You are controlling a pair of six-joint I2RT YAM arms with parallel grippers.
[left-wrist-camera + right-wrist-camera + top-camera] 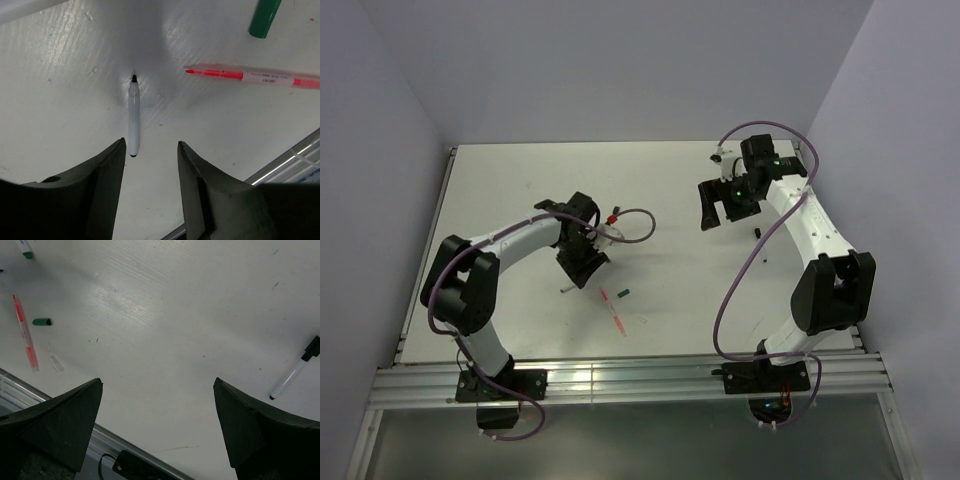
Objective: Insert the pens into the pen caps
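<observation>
Left wrist view: the left gripper [150,145] is spread open and empty above the surface [60,75]. A whitish-grey pen [133,117] with a dark tip lies flat just ahead of its fingers. Four pens in all: that one, a red-pink pen [250,77] near it, a second whitish pen [290,381] well apart, by the right arm, and a white pen with a green end. Three caps: a dark green cap [265,17] beside the red-pink pen, a pale clear cap [56,363] near its end, and a black cap [313,347] touching the second whitish pen's end. The right gripper [158,381] gapes wide and holds nothing.
</observation>
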